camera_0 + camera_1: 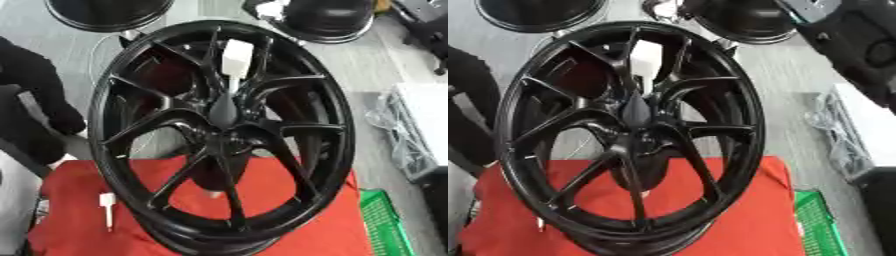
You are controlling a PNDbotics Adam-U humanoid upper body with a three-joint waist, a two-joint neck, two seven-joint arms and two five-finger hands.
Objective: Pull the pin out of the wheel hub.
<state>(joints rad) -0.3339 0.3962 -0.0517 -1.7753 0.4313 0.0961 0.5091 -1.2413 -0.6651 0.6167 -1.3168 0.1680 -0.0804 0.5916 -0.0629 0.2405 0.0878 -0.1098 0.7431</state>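
Note:
A large black wheel hub (pixel 223 135) stands upright on a red cloth (pixel 306 220), with its spokes facing me. A white pin (pixel 236 59) with a blocky head sticks out of the hub's middle and points up towards the rim. A second white pin (pixel 107 209) lies on the cloth at the lower left, outside the rim. A black arm with a silver part (pixel 859 45) crosses the upper right corner of the right eye view. Its hand does not show. No hand touches the hub or either pin.
A green basket (pixel 385 225) sits at the lower right. Crumpled clear plastic (pixel 398 135) and a white box (pixel 429 110) lie on the right. Two round black bases (pixel 109 12) (pixel 328 20) stand behind the hub. A dark shape (pixel 35 105) fills the left edge.

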